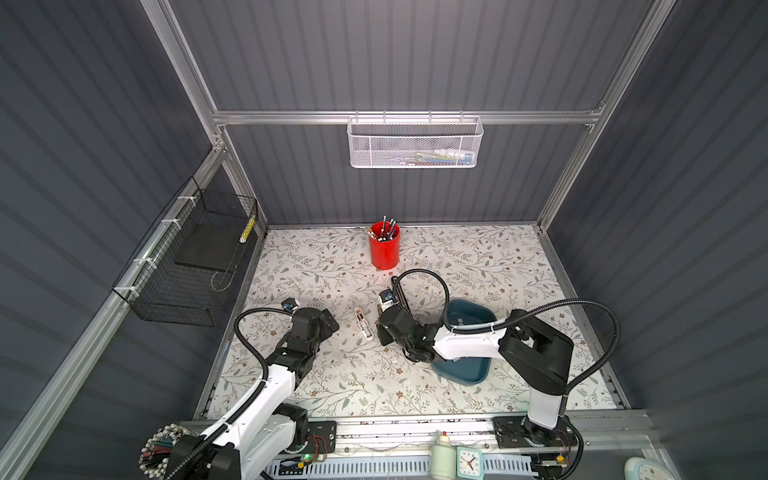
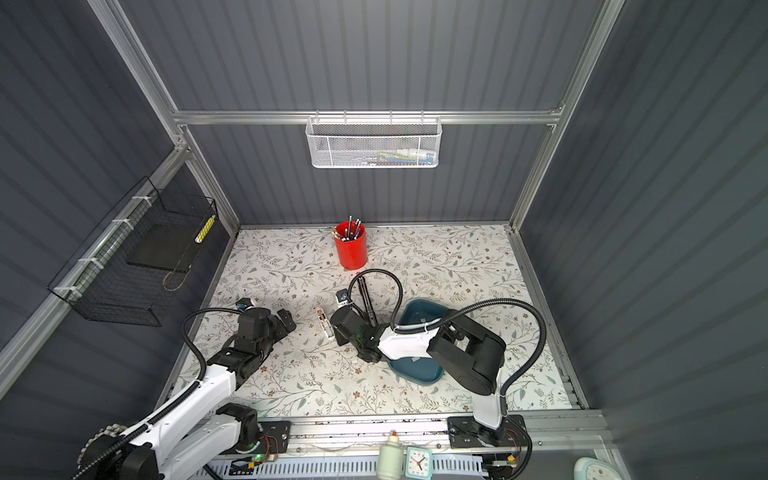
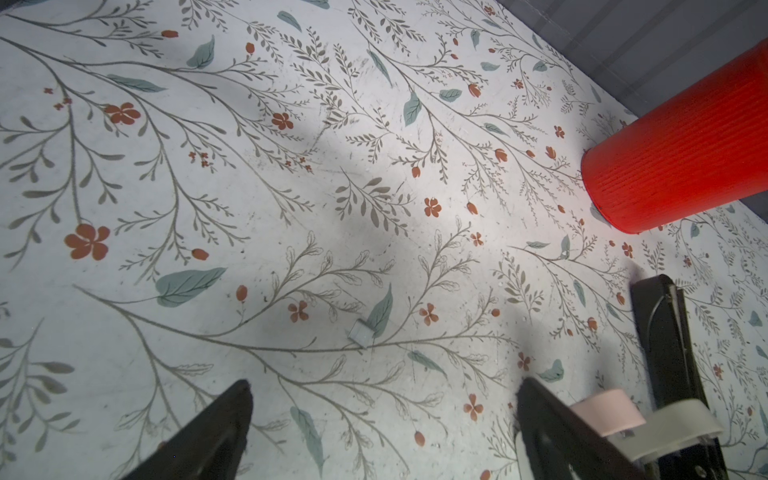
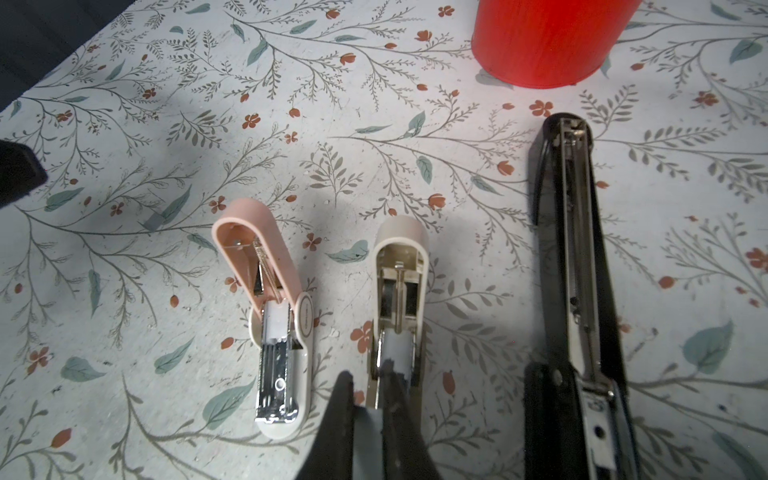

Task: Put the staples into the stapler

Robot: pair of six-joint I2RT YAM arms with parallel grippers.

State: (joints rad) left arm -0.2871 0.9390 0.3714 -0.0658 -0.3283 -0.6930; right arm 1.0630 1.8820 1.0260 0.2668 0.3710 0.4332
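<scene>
The grey strip of staples (image 4: 368,432) pinched between the right fingers (image 4: 338,419) runs off the picture's edge, and those fingers cover the end of the beige stapler (image 4: 400,266) nearest them. Beside them the black stapler (image 4: 577,257) and, beyond them, the red cup (image 4: 548,41) are cut off too. In both top views the right arm (image 1: 465,345) hides much of the blue tray (image 1: 465,376); staples are too small to tell.

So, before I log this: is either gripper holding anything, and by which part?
The right gripper pinches a staple strip by its sides; the left gripper is open and empty.
</scene>
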